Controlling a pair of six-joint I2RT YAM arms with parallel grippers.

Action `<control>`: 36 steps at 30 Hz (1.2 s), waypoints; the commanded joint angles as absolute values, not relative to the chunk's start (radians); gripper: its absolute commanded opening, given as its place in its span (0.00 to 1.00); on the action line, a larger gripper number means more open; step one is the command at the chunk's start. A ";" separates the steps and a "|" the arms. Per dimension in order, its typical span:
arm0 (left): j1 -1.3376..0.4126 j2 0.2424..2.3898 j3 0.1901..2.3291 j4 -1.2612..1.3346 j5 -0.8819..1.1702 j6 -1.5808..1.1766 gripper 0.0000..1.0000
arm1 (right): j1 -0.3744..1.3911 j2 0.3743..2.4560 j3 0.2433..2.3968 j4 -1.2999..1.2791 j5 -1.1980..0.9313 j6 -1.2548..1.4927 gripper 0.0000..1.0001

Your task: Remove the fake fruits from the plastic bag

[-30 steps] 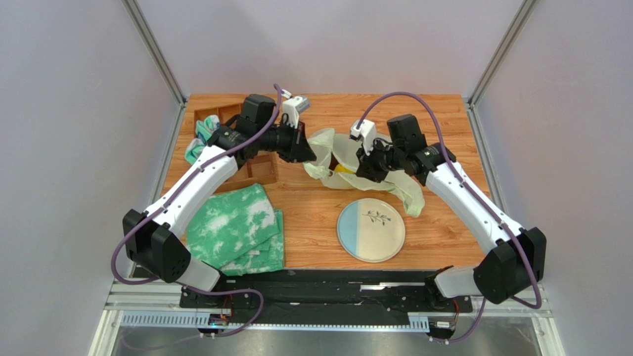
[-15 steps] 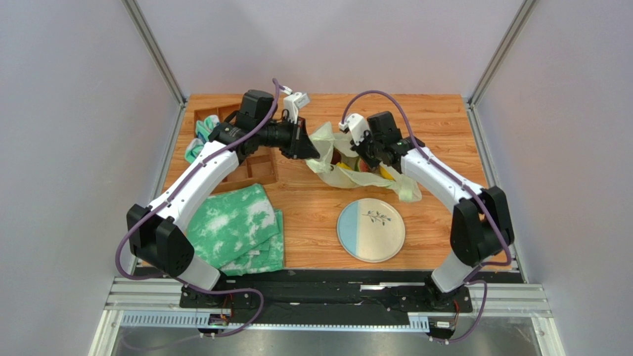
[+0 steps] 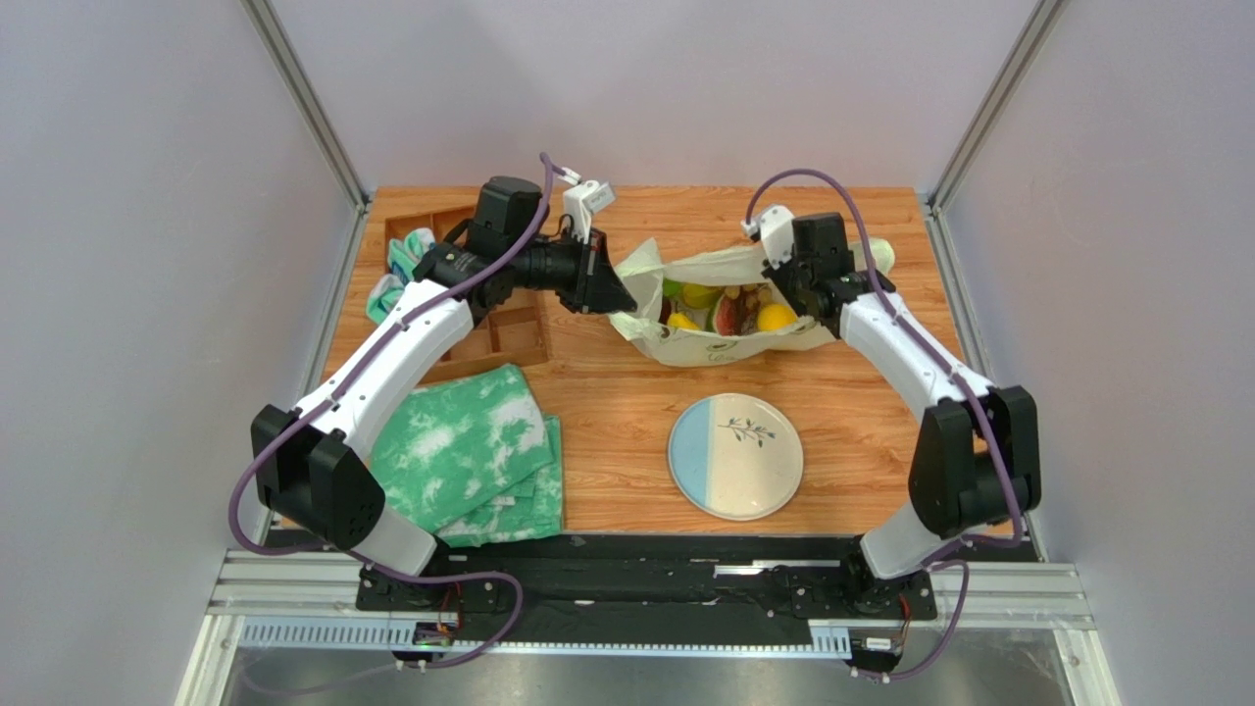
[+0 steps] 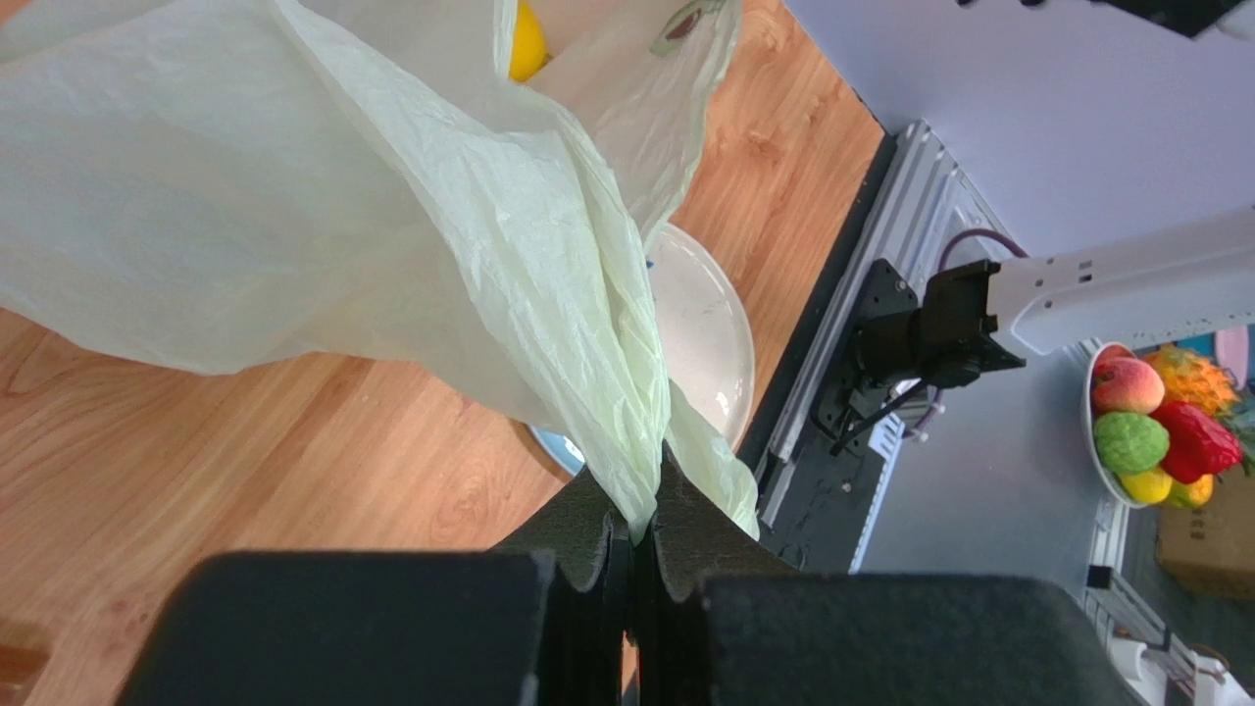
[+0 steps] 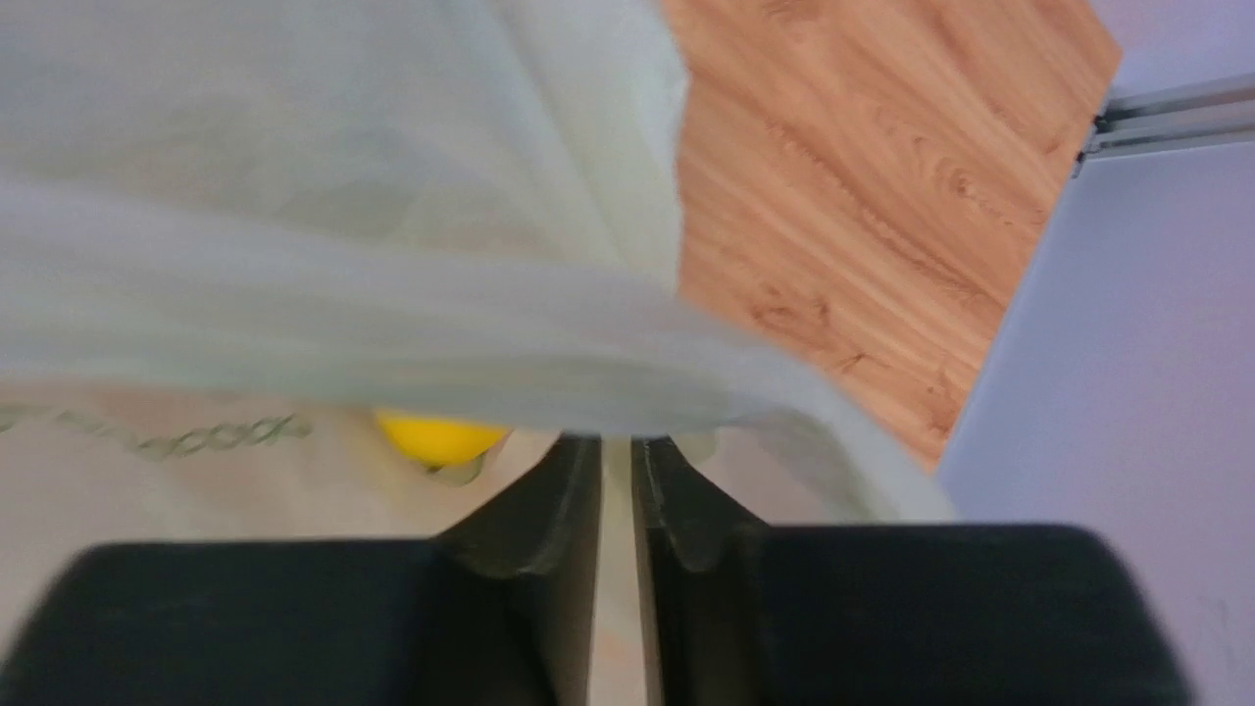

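The pale yellow-green plastic bag hangs from my left gripper with its mouth open upward. Inside it lie the fake fruits: a yellow one, a dark red one, a green one and another yellow one. My left gripper is shut on the bag's left edge, and the film fans out from its tips. My right gripper is empty at the right rim. Its jaws stand almost together, with the blurred film across their tips and a yellow fruit beyond.
A blue-and-cream plate lies in front of the bag. A green-and-white cloth lies folded at the front left. A wooden tray with small items stands at the back left, under my left arm.
My right gripper has swung right and toward the back, drawing the bag's right side with it. The crumpled bag now stands spread open and the fruits show. My left gripper has hardly moved.
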State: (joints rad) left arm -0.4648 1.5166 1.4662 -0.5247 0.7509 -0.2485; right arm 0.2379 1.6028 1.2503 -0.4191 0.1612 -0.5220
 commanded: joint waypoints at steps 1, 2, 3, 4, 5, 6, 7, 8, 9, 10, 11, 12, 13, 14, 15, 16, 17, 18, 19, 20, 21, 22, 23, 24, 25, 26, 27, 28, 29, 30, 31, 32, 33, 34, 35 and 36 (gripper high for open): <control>-0.469 1.509 1.457 -0.480 0.785 -0.261 0.00 | 0.320 1.413 1.200 -0.523 0.050 -0.486 0.25; -0.469 1.517 1.457 -0.477 0.788 -0.268 0.00 | 0.334 1.389 1.181 -0.534 0.023 -0.488 0.26; -0.471 1.523 1.460 -0.476 0.795 -0.268 0.00 | 0.368 1.344 1.166 -0.532 0.015 -0.500 0.25; -0.472 1.528 1.462 -0.472 0.796 -0.271 0.00 | 0.380 1.329 1.148 -0.517 -0.047 -0.512 0.24; -0.474 1.540 1.465 -0.471 0.798 -0.276 0.00 | 0.393 1.318 1.134 -0.506 -0.073 -0.532 0.22; -0.477 1.545 1.466 -0.469 0.801 -0.276 0.00 | 0.415 1.312 1.094 -0.485 -0.080 -0.552 0.20; -0.479 1.549 1.466 -0.466 0.799 -0.279 0.00 | 0.428 1.322 1.079 -0.436 -0.066 -0.564 0.19; -0.479 1.557 1.468 -0.465 0.801 -0.282 0.00 | 0.436 1.344 1.072 -0.420 -0.061 -0.572 0.18; -0.479 1.560 1.468 -0.466 0.802 -0.285 0.00 | 0.439 1.370 1.080 -0.411 -0.055 -0.577 0.15; -0.479 1.565 1.468 -0.465 0.801 -0.285 0.00 | 0.437 1.441 1.086 -0.385 -0.008 -0.577 0.13; -0.479 1.566 1.470 -0.466 0.801 -0.284 0.00 | 0.437 1.477 1.098 -0.371 0.042 -0.577 0.10; -0.479 1.569 1.468 -0.469 0.799 -0.281 0.00 | 0.425 1.511 1.124 -0.361 0.113 -0.580 0.08; -0.479 1.571 1.468 -0.471 0.798 -0.279 0.00 | 0.414 1.573 1.137 -0.350 0.132 -0.586 0.08; -0.479 1.571 1.465 -0.472 0.798 -0.278 0.00 | 0.399 1.595 1.146 -0.348 0.138 -0.589 0.07; -0.479 1.572 1.462 -0.472 0.798 -0.278 0.00 | 0.376 1.617 1.153 -0.350 0.152 -0.594 0.06; -0.479 1.571 1.457 -0.471 0.798 -0.273 0.00 | 0.371 1.626 1.149 -0.365 0.156 -0.603 0.06; -0.479 1.571 1.456 -0.471 0.798 -0.272 0.00 | 0.370 1.623 1.141 -0.385 0.155 -0.601 0.05; -0.479 1.572 1.450 -0.474 0.795 -0.268 0.00 | 0.370 1.609 1.129 -0.414 0.122 -0.594 0.04; -0.479 1.569 1.447 -0.474 0.796 -0.262 0.00 | 0.373 1.591 1.096 -0.476 0.100 -0.572 0.04; -0.479 1.569 1.442 -0.474 0.792 -0.259 0.00 | 0.374 1.538 1.069 -0.506 0.078 -0.527 0.04; -0.479 1.572 1.443 -0.482 0.790 -0.259 0.00 | 0.385 1.514 1.049 -0.561 0.043 -0.499 0.04; -0.479 1.580 1.445 -0.486 0.793 -0.258 0.00 | 0.393 1.487 1.025 -0.587 0.031 -0.474 0.04; -0.479 1.583 1.450 -0.486 0.796 -0.259 0.00 | 0.396 1.471 1.023 -0.612 0.015 -0.442 0.04; -0.479 1.588 1.450 -0.486 0.798 -0.259 0.00 | 0.396 1.451 1.023 -0.627 0.014 -0.436 0.04; -0.479 1.594 1.451 -0.486 0.799 -0.259 0.00 | 0.396 1.448 1.026 -0.614 0.017 -0.436 0.04; -0.479 1.595 1.456 -0.488 0.799 -0.261 0.00 | 0.393 1.454 1.043 -0.595 0.031 -0.445 0.04; -0.479 1.598 1.457 -0.486 0.799 -0.261 0.00 | 0.384 1.494 1.064 -0.553 0.049 -0.468 0.05; -0.480 1.601 1.459 -0.485 0.796 -0.258 0.00 | 0.373 1.520 1.089 -0.536 0.051 -0.478 0.06; -0.480 1.600 1.459 -0.485 0.793 -0.255 0.00 | 0.362 1.560 1.159 -0.526 0.051 -0.480 0.10; -0.480 1.600 1.459 -0.485 0.790 -0.250 0.00 | 0.338 1.598 1.196 -0.528 0.051 -0.471 0.14; -0.480 1.598 1.457 -0.486 0.788 -0.244 0.00 | 0.327 1.682 1.230 -0.532 0.055 -0.459 0.19; -0.480 1.600 1.454 -0.486 0.790 -0.241 0.00 | 0.310 1.716 1.305 -0.538 0.060 -0.448 0.29; -0.480 1.601 1.454 -0.491 0.792 -0.238 0.00 | 0.301 1.750 1.334 -0.564 0.066 -0.436 0.33; -0.480 1.603 1.456 -0.494 0.795 -0.236 0.00 | 0.295 1.809 1.365 -0.571 0.072 -0.434 0.39; -0.480 1.606 1.456 -0.497 0.799 -0.236 0.00 | 0.279 1.828 1.383 -0.574 0.075 -0.437 0.44; -0.480 1.612 1.456 -0.500 0.799 -0.235 0.00 | 0.273 1.850 1.413 -0.578 0.074 -0.442 0.49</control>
